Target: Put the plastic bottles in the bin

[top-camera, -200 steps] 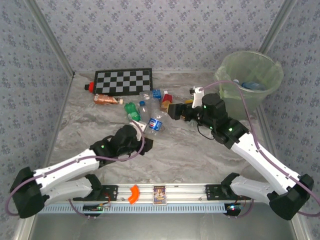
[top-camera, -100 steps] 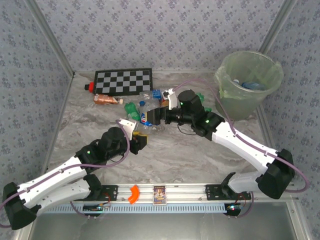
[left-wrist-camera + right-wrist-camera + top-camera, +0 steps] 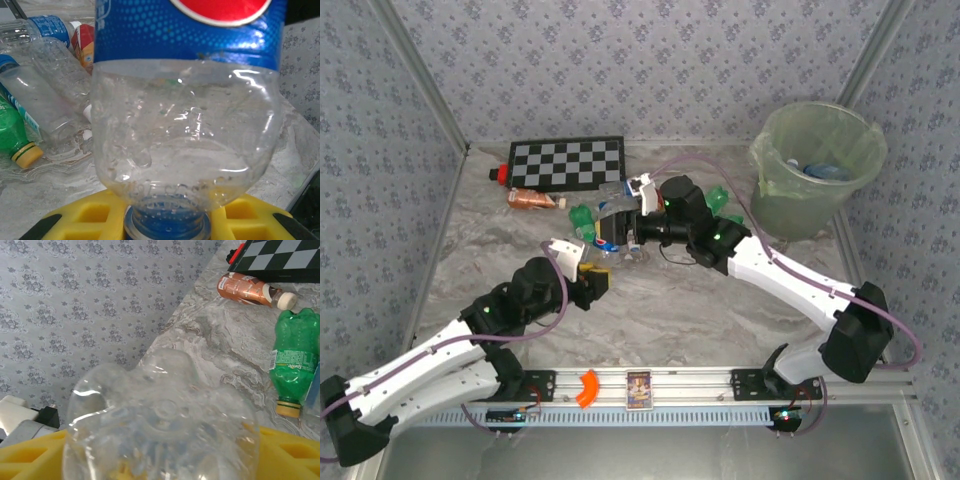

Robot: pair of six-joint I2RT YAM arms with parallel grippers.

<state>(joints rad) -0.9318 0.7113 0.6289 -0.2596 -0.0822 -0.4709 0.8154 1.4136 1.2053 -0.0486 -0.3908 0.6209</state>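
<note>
My left gripper point(image 3: 592, 276) point(image 3: 167, 221) is shut on the neck of a clear plastic bottle with a blue label point(image 3: 608, 234) point(image 3: 185, 140). The bottle's body points away from it. My right gripper point(image 3: 625, 236) point(image 3: 162, 455) meets that bottle's far end in the top view. In its wrist view, yellow fingers point(image 3: 30, 452) lie against both sides of a clear bottle base point(image 3: 160, 415). More bottles lie behind: green point(image 3: 582, 215) point(image 3: 292, 360), brown point(image 3: 530, 199) point(image 3: 247, 288) and clear point(image 3: 55, 75). The pale-green bin point(image 3: 775, 188) stands at the far right.
A checkerboard point(image 3: 565, 162) lies at the back, with a red block point(image 3: 499, 174) at its left end. Another green bottle point(image 3: 718, 197) lies behind the right arm. Patterned walls close off the back and both sides. A rail point(image 3: 650, 385) runs along the near edge.
The right arm swung left from beside the bin to the blue-labelled bottle, and its jaws narrowed around it. The left arm rose a little, carrying the bottle.
</note>
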